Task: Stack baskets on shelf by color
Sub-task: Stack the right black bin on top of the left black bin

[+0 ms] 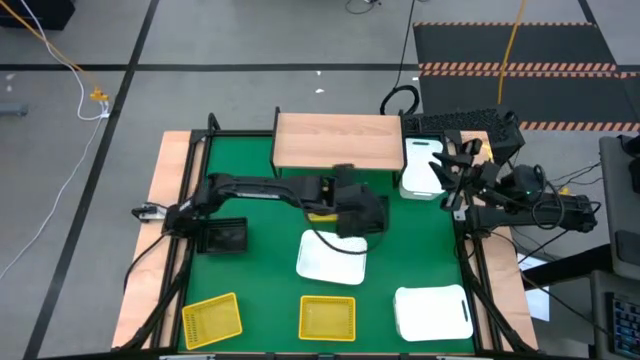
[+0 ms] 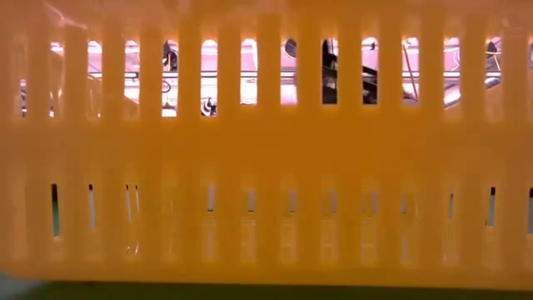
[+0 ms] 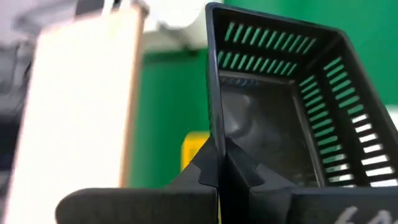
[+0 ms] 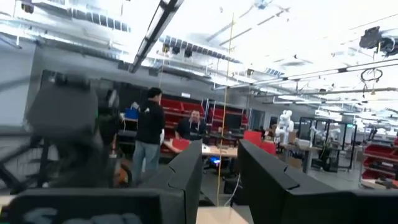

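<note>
Green table (image 1: 260,270); wrist view shows left gripper (image 3: 217,165) pinching black basket (image 3: 280,106).

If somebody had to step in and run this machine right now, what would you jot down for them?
Left end effector: shut on the rim of a black basket, held above the middle of the green mat, near the shelf.
Right end effector: open, empty, parked at the table's right edge.
Shelf: its top shows no baskets yet.
Baskets: another black one at the left; white ones beside the shelf's right end, mid-mat and front right; two yellow ones in the front row, a third partly hidden under the left arm.
Left: every colour stack.
</note>
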